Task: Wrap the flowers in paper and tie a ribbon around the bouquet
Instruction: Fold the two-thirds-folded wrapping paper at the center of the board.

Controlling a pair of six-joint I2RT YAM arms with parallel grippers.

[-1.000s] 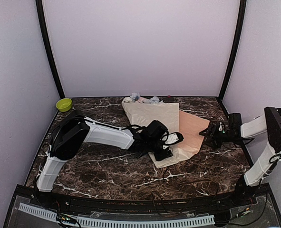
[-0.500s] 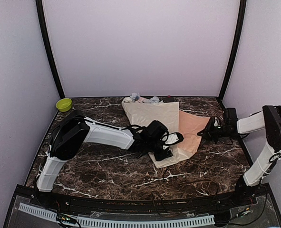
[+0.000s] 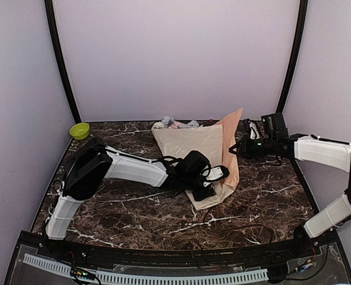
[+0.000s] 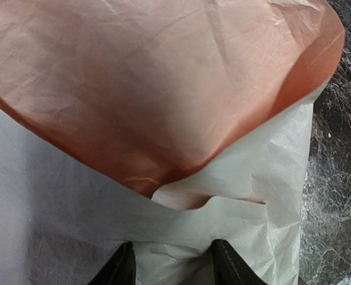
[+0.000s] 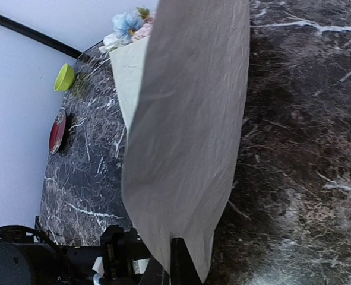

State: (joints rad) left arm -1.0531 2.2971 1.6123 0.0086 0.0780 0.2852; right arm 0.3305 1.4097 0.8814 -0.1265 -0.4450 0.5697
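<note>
Top external: the right gripper (image 3: 236,147) has clamped the paper (image 3: 190,142) by its peach flap and lifted it upright, right of the flowers (image 3: 175,123); folding over looks next. Left wrist: the left gripper (image 4: 172,270) sits half-spread astride the beige fold, grip unclear. Right wrist: flap pinched tight.

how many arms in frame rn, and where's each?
2. Left arm reaches in from the left, jaws over the near end of the paper. Right arm reaches in from the right, jaws shut on the paper's raised peach flap. None hidden.

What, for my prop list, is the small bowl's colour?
Lime green; the bowl shows best in the top external view.
</note>
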